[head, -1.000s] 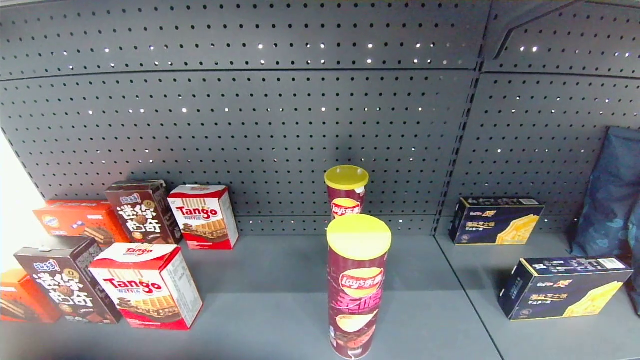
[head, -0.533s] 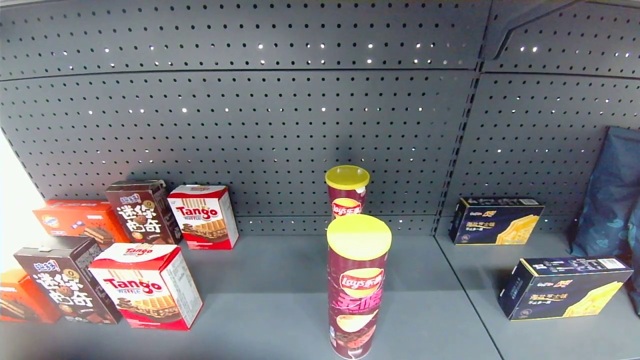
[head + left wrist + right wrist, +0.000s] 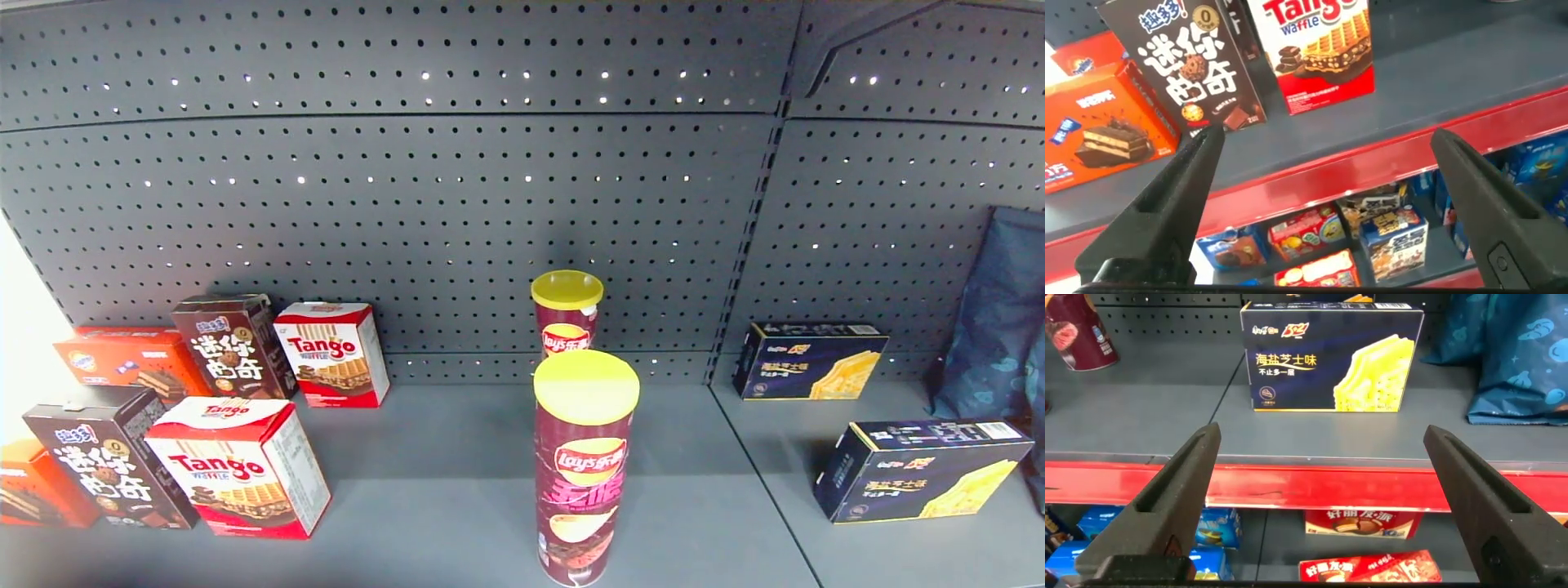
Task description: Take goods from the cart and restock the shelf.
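**Mia:** Did anything move just now?

**Ben:** No. The big grey shelf (image 3: 457, 498) looks just the same as a moment ago. Nothing on it has moved at all.

**Mia:** What is on it?

**Ben:** The biggest thing is a blue bag (image 3: 996, 318), way over on the right. Next to it are two dark blue boxes (image 3: 922, 469), one behind the other. On the left are red and white wafer boxes (image 3: 241, 478), brown cookie boxes (image 3: 106, 469) and an orange box (image 3: 131, 359). In the middle is a tall chip can (image 3: 584, 482) with a yellow lid. A second chip can (image 3: 566, 314) stands right behind it, by the back wall.

**Mia:** And the robot's hands?

**Ben:** The left gripper (image 3: 1327, 137) sits in front of the shelf's red edge (image 3: 1372, 159), near a brown cookie box. Its fingers are spread wide and it holds nothing. The right gripper (image 3: 1323, 431) sits in front of a dark blue box. It is wide open too, with nothing in it.

**Mia:** So what does that mean?

**Ben:** I think no box is going in right now. There is lots of bare room around the cans. Both hands are free, so I guess it is between trips and needs to fetch more from the cart.
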`<state>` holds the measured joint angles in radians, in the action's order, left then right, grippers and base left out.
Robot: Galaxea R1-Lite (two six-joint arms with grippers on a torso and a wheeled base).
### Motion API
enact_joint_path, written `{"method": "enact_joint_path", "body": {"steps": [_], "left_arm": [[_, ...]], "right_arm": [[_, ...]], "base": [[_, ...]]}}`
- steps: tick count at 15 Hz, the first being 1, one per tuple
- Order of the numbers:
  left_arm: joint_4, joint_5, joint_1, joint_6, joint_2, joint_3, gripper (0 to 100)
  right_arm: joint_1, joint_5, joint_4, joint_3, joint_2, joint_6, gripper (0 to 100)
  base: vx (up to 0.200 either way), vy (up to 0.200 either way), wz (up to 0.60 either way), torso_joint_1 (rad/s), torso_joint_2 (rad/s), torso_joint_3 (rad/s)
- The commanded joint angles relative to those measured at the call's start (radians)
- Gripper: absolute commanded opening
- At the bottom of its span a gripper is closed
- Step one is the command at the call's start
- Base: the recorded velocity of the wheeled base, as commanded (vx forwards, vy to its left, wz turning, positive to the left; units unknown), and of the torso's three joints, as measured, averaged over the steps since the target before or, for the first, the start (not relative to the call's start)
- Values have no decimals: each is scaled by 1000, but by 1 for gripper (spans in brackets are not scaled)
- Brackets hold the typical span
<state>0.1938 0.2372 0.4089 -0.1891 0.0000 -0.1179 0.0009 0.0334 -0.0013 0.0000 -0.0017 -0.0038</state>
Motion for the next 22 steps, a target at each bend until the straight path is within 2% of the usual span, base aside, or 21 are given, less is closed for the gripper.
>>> {"method": "enact_joint_path", "body": {"steps": [1, 3, 4, 6, 7, 9, 10, 11, 12, 13, 14, 16, 17, 20, 21, 22], "left_arm": [[-1, 1, 4, 5, 0, 0, 100], [-1, -39, 31, 5, 0, 1, 100], [-1, -122, 21, 11, 0, 0, 100], [4, -323, -53, 69, 0, 0, 100], [6, -348, -68, 88, 0, 0, 100], [3, -351, -88, 142, 38, 4, 100], [-5, -351, -104, 146, 58, 9, 100], [-57, -351, -148, 140, 101, 35, 100], [-91, -349, -165, 137, 121, 50, 100], [-168, -349, -205, 132, 153, 80, 100], [-246, -340, -266, 109, 186, 112, 100], [-257, -263, -384, 114, 184, 115, 100], [-257, -234, -423, 116, 172, 116, 100], [-229, -279, -432, 117, 149, 118, 100], [-142, -349, -429, 116, 84, 99, 100], [-148, -355, -423, 116, 83, 99, 100]], "right_arm": [[1, 0, 0, 0, 2, -1, 100], [1, 0, 0, 0, 2, -1, 100], [1, 0, 0, 0, 2, -1, 100], [1, 0, 0, 0, 2, -1, 100], [1, 0, 0, 0, 2, -1, 100], [1, 0, 0, 0, 2, -1, 100], [1, 0, 0, 0, 2, -1, 100], [1, 0, 0, 0, 2, -1, 100], [1, 0, 0, 0, 2, -1, 100], [1, 0, 0, 0, 2, -1, 100], [1, 0, 0, 0, 2, -1, 100], [1, 0, 0, 0, 2, -1, 100], [1, 0, 0, 0, 2, -1, 100], [1, 0, 0, 0, 2, -1, 100], [1, 0, 0, 0, 2, -1, 100], [1, 0, 0, 0, 2, -1, 100]], "base": [[0, 0, 0, 0, 0, 0], [0, 0, 0, 0, 0, 0], [0, 0, 0, 0, 0, 0], [0, 0, 0, 0, 0, 0], [0, 0, 0, 0, 0, 0], [0, 0, 0, 0, 0, 0], [0, 0, 0, 0, 0, 0], [0, 0, 0, 0, 0, 0], [0, 0, 0, 0, 0, 0], [0, 0, 0, 0, 0, 0], [0, 0, 0, 0, 0, 0], [0, 0, 0, 0, 0, 0], [0, 0, 0, 0, 0, 0], [0, 0, 0, 0, 0, 0], [0, 0, 0, 0, 0, 0], [0, 0, 0, 0, 0, 0]]}}
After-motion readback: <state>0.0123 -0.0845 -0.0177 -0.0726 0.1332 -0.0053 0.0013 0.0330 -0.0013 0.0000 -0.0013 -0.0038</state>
